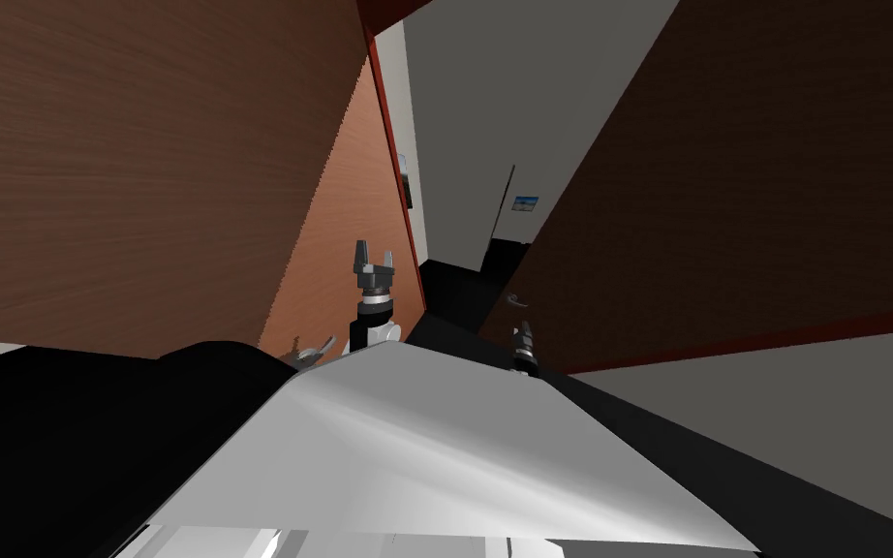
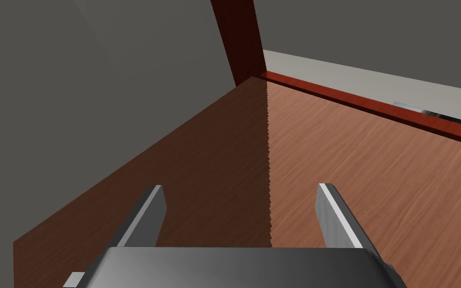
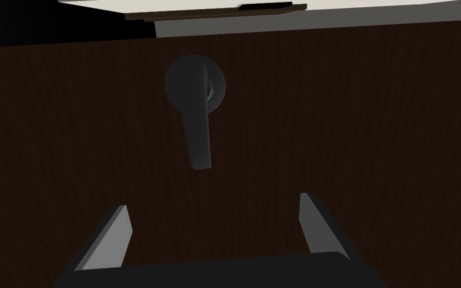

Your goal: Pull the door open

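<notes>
A dark brown door (image 1: 745,174) stands to my right, seen close up as a dark door (image 3: 364,125) in the right wrist view. Its dark lever handle (image 3: 198,120) hangs down from a round rose; in the head view the handle (image 1: 515,298) is small. My right gripper (image 3: 214,201) is open and points at the door, with the lever's tip a short way beyond its fingertips and apart from them. In the head view the right gripper (image 1: 524,333) sits just under the handle. My left gripper (image 1: 374,254) is open and holds nothing, facing a lighter wood panel (image 2: 374,190).
A light brown wood panel (image 1: 125,165) fills the left side, with a small grey lever (image 1: 311,352) low on it. A red frame strip (image 1: 396,165) edges the gap between the two brown surfaces. Through the gap are grey walls, a small picture (image 1: 525,202) and a black area.
</notes>
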Robot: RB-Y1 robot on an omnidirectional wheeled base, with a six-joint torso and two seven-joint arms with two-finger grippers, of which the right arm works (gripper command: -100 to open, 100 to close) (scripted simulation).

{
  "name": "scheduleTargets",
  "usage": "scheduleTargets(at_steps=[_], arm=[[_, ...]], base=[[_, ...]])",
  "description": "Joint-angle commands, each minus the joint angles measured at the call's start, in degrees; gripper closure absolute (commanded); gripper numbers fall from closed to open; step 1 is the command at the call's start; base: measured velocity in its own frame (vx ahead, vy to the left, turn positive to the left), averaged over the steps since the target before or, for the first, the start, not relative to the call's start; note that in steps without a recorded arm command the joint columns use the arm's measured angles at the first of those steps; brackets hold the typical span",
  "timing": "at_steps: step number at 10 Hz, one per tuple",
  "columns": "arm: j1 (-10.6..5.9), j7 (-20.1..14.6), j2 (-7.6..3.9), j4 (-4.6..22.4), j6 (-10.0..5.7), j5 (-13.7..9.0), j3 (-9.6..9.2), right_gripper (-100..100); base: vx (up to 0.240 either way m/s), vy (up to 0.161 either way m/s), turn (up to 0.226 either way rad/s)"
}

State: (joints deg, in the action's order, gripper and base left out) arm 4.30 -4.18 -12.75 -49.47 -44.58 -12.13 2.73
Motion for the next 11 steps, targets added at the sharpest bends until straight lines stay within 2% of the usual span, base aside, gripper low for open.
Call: scheduleTargets(at_steps=[1,2,3,9,11], arm=[[-0.62,-0.11,-0.13,1.97,-0.40,-0.21,0.05,-100],[-1.00,-0.23,-0.26,3.40,-0.62,-0.39,0.08,-100],[-1.01,-0.22,-0.22,2.92,-0.63,-0.29,0.07,-100],[0.51,-3.71,-4.00,6.88,-3.77,-2.11,2.44,-100],[0.75,-4.24,-4.58,7.46,-4.24,-2.38,2.80,-100]], base=[[0.112,-0.032,0.031],[0.123,-0.020,0.053],[0.055,-0.007,0.013],[0.188,-0.002,0.129],[0.144,-0.023,0.068]])
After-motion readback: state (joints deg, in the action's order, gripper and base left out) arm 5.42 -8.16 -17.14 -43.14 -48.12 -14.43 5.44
